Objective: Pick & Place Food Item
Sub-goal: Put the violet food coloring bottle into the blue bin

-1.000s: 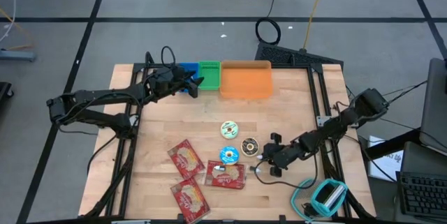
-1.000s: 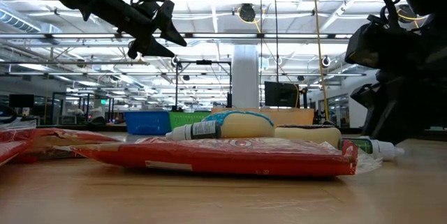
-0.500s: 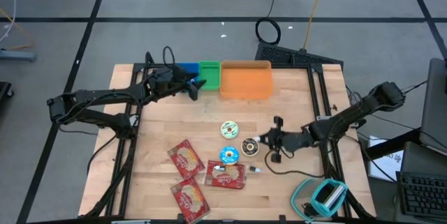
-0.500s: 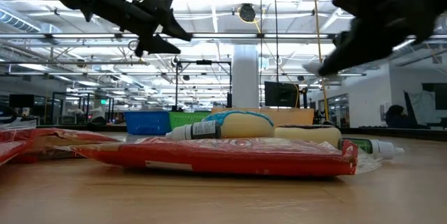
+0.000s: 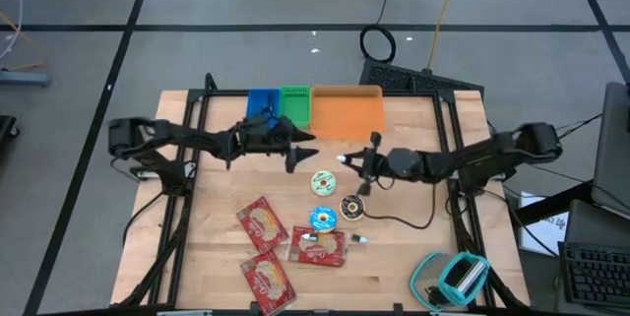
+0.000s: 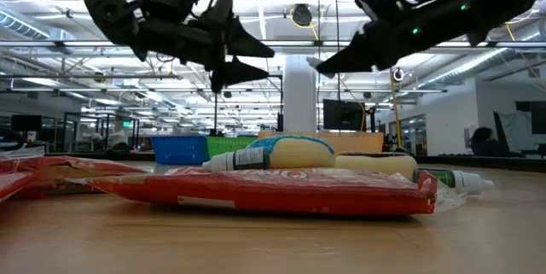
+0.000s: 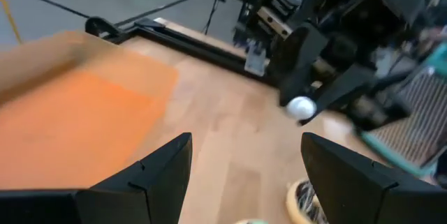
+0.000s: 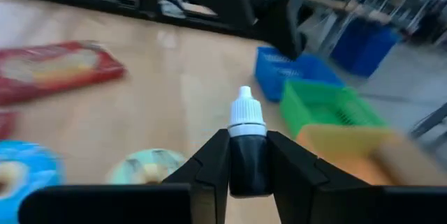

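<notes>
High view | right gripper (image 5: 346, 159) moved toward orange bin (image 5: 346, 112), clamping bottle (image 8: 246, 140) | left gripper (image 5: 303, 149) spread, empty

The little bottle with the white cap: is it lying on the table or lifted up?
Lifted. The right gripper's fingers clamp the bottle above the table.

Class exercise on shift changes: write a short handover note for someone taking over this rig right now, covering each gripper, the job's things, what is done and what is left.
Right gripper: shut on a small dark bottle with a white cap, held above the table near the orange bin.
Left gripper: open, empty, hovering near the blue bin and green bin.
On the table: three round packs, three red packets.
Done: bottle picked up.
Left: set it down; which bin is unclear.
</notes>
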Robot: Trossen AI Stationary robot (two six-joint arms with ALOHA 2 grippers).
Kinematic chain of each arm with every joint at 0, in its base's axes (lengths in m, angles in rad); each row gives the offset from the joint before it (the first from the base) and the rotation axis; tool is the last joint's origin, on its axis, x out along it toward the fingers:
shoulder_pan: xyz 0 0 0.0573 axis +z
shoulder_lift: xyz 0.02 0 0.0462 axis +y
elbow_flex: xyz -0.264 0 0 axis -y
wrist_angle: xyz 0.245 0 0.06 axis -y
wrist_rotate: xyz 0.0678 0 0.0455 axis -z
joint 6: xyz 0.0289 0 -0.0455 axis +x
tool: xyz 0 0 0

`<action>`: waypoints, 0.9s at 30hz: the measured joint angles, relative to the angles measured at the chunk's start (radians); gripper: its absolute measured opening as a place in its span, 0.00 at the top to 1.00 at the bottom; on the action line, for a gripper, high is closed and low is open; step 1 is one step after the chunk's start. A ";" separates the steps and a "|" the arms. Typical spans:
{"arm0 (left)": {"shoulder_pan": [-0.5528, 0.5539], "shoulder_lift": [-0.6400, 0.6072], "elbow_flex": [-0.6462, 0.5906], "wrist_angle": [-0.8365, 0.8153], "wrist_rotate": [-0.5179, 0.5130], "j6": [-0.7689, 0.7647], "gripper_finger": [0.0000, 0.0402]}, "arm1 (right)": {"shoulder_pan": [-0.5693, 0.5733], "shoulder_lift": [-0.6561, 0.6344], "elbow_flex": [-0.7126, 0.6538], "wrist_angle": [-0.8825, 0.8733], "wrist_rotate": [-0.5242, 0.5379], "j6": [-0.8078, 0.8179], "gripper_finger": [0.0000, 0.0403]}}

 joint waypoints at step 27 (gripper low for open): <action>-0.011 0.293 0.360 -0.109 0.068 -0.325 0.33 | -0.058 0.110 0.006 0.183 0.106 -0.397 0.82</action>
